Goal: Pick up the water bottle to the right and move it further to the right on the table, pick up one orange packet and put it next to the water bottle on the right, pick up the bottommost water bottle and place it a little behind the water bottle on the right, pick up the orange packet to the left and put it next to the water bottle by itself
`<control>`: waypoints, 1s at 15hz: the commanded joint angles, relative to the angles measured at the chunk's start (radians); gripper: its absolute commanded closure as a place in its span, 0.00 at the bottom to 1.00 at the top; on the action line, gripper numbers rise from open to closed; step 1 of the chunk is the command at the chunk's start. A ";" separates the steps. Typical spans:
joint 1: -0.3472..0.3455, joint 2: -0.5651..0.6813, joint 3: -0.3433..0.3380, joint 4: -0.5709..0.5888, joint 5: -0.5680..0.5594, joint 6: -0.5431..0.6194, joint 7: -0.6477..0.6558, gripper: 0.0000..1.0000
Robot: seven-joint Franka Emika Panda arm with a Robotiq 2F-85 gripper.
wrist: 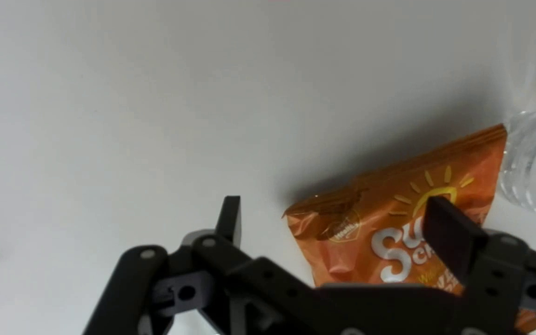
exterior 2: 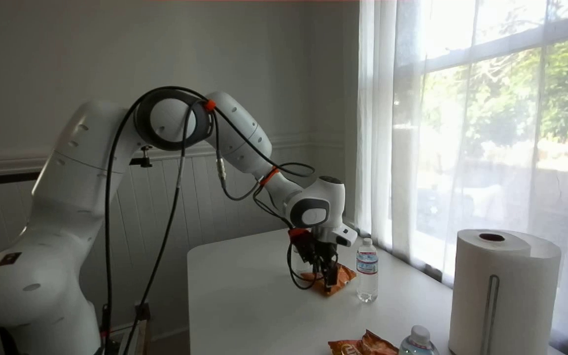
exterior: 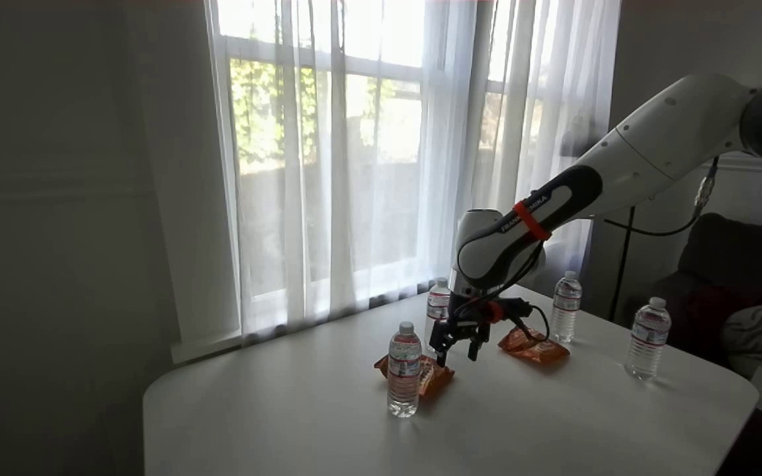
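Beneath the gripper [exterior: 458,359], its jaws spread, a crinkled orange packet [exterior: 435,379] lies partly hidden behind a ribbed clear bottle [exterior: 404,373] in an exterior view. Nearer the camera than the gripper, in an exterior view, a second packet [exterior 2: 363,345] and a capped bottle [exterior 2: 419,341] are cut off. In the wrist view, one finger [wrist: 454,237] hides packet lettering; smooth white table [wrist: 156,116] lies open beyond the gripper.
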 commanded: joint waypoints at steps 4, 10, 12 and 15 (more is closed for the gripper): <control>0.012 0.057 0.017 0.053 -0.031 0.041 -0.168 0.00; 0.005 0.060 0.039 0.041 -0.036 0.110 -0.285 0.26; 0.003 0.068 0.045 0.040 -0.038 0.130 -0.317 0.41; 0.004 0.084 0.051 0.044 -0.044 0.158 -0.352 0.36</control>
